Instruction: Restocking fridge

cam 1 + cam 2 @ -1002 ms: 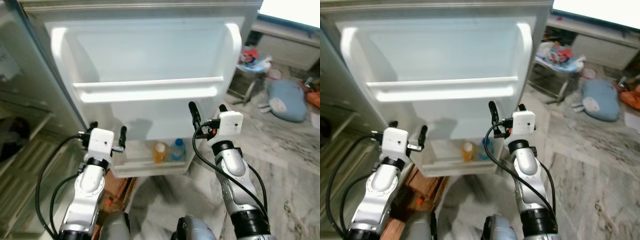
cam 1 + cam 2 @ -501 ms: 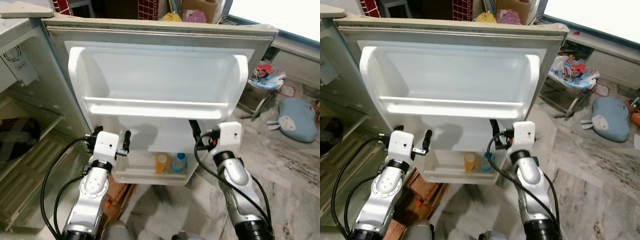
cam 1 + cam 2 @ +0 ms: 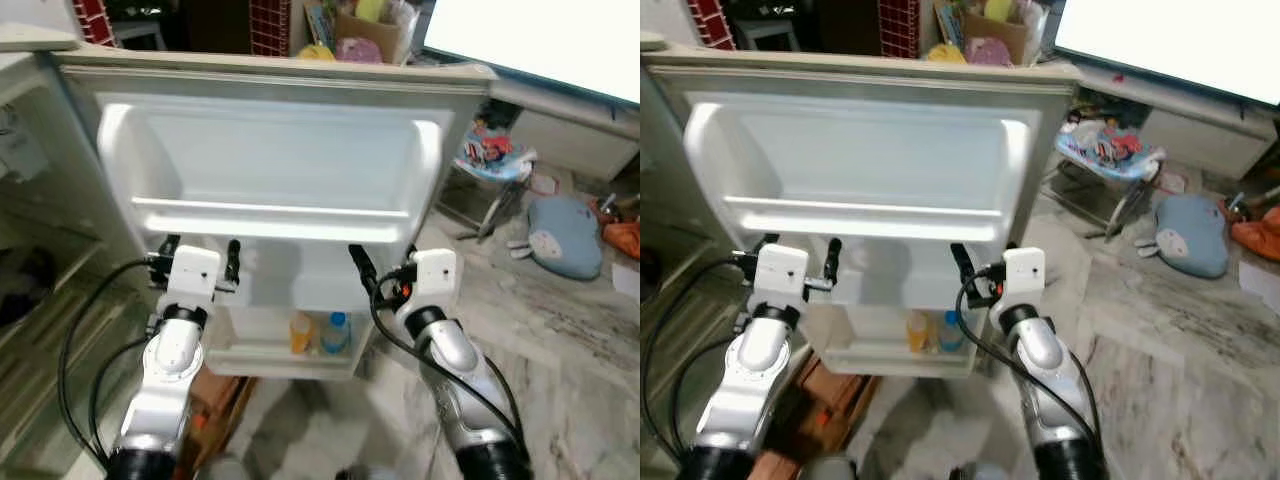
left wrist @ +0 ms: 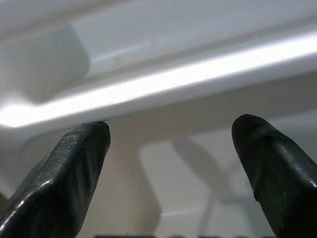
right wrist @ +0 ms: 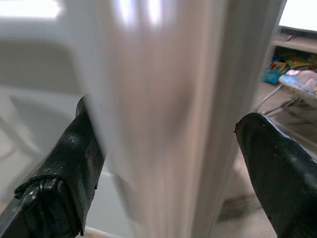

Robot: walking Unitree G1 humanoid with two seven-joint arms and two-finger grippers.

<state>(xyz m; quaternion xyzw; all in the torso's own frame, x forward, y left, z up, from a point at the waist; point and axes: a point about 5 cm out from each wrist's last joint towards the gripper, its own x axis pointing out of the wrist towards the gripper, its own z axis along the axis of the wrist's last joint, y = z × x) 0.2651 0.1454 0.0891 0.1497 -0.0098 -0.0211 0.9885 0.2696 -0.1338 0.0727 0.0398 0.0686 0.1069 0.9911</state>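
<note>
1. Both arms are rising toward the open fridge door point(image 3: 270, 150) as the head view is lifting.
2. Right gripper point(image 3: 385, 267), open and empty, is straddling the door's right edge; left gripper point(image 3: 200, 255), also open, is hovering under the upper shelf point(image 3: 270, 215).
3. Two bottles point(image 3: 318, 333) are sitting in the low bin, so restocking is looking barely begun.

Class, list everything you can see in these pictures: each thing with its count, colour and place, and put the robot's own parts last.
fridge door: one, white, open, facing the robot
door rail: one, white, across the door's middle
orange bottle: one, bottom door bin
blue-capped bottle: one, beside the orange bottle
baby bouncer: one, colourful, floor beyond the door
blue cushion: one, marble floor
left gripper: black fingers open, before the door
right gripper: black fingers open, straddling the door's edge
</note>
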